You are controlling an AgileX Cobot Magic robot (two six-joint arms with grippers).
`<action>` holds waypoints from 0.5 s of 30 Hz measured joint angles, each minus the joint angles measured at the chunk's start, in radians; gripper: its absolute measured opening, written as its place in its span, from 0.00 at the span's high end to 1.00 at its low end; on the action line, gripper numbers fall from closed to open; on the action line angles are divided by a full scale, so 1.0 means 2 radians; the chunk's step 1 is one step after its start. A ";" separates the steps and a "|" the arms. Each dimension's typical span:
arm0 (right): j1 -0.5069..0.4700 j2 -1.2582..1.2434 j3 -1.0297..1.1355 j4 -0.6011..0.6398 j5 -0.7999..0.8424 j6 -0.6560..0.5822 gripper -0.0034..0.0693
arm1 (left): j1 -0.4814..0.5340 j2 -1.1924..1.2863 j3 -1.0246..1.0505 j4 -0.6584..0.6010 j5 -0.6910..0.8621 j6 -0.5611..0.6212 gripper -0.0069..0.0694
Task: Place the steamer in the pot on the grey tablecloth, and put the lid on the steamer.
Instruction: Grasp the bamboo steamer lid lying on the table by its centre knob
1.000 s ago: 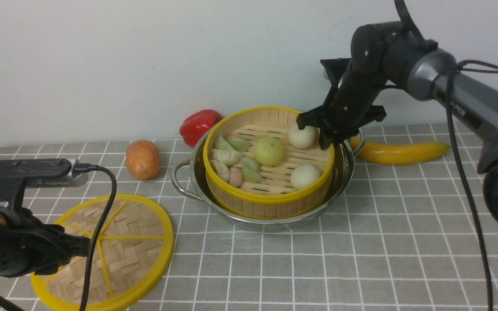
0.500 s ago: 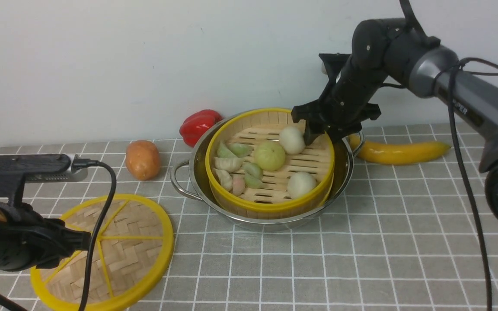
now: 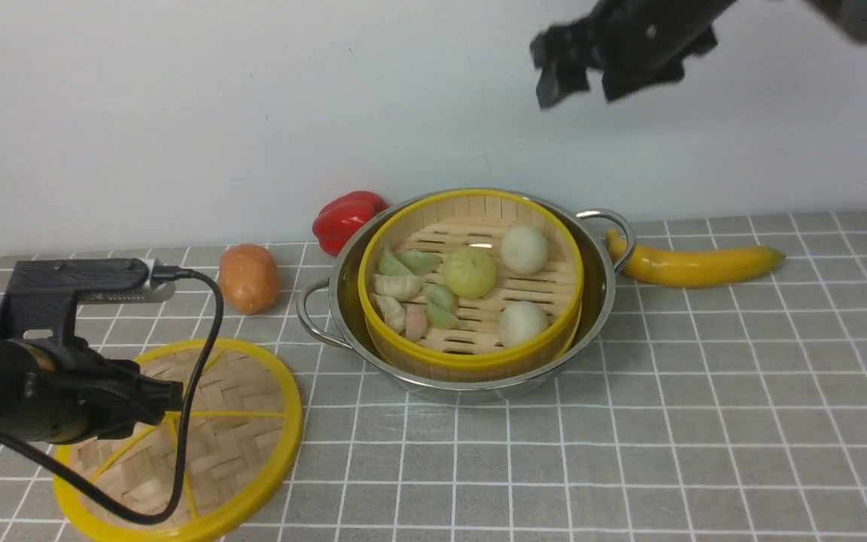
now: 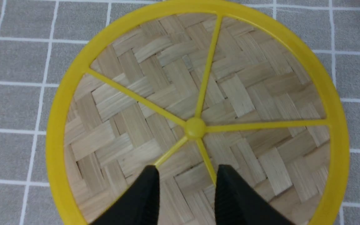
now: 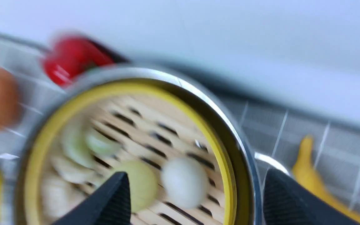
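The bamboo steamer [image 3: 471, 360] sits level inside the shiny pot [image 3: 600, 301] on the grey tablecloth [image 3: 667, 421]; buns and dumplings [image 3: 468, 271] lie on its slats. High above the pot's back edge, my right gripper [image 3: 584, 90] hangs open and empty. Its wrist view, blurred, looks down on the steamer [image 5: 155, 131] and the pot's rim [image 5: 230, 125] between wide-apart fingers [image 5: 195, 176]. The woven lid [image 3: 238, 421] lies flat at the front left. My left gripper [image 3: 166, 395] hovers over it, open, its fingers [image 4: 187, 170] either side of a spoke near the lid's hub [image 4: 248, 93].
A red pepper [image 3: 347, 214] and a potato [image 3: 248, 277] lie behind and left of the pot. A banana [image 3: 697, 265] lies to its right near the wall. The left arm's black cable [image 3: 200, 361] loops over the lid.
My right gripper opened, let go of the steamer's far rim and rose high. The steamer settled level in the pot. My left gripper edged right over the lid.
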 joint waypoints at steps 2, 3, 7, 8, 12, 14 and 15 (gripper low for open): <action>0.000 -0.031 0.000 0.003 -0.001 -0.005 0.21 | 0.000 0.013 -0.003 0.000 -0.008 0.000 0.59; 0.000 -0.077 0.000 0.010 -0.002 -0.015 0.21 | 0.000 0.032 -0.010 0.000 -0.016 0.000 0.59; 0.000 -0.174 -0.001 0.013 -0.003 -0.036 0.21 | 0.000 0.069 -0.028 -0.004 -0.023 0.000 0.59; 0.000 -0.178 -0.001 0.013 -0.003 -0.037 0.21 | 0.000 0.070 -0.029 -0.004 -0.024 0.000 0.59; 0.000 -0.253 -0.001 0.006 -0.003 -0.042 0.21 | 0.000 0.099 -0.041 -0.012 -0.027 0.000 0.59; 0.000 -0.277 -0.002 -0.001 -0.003 -0.042 0.21 | 0.000 0.110 -0.043 -0.013 -0.027 0.000 0.59; 0.000 -0.287 -0.002 -0.005 -0.003 -0.042 0.21 | 0.000 0.114 -0.044 -0.013 -0.027 0.000 0.59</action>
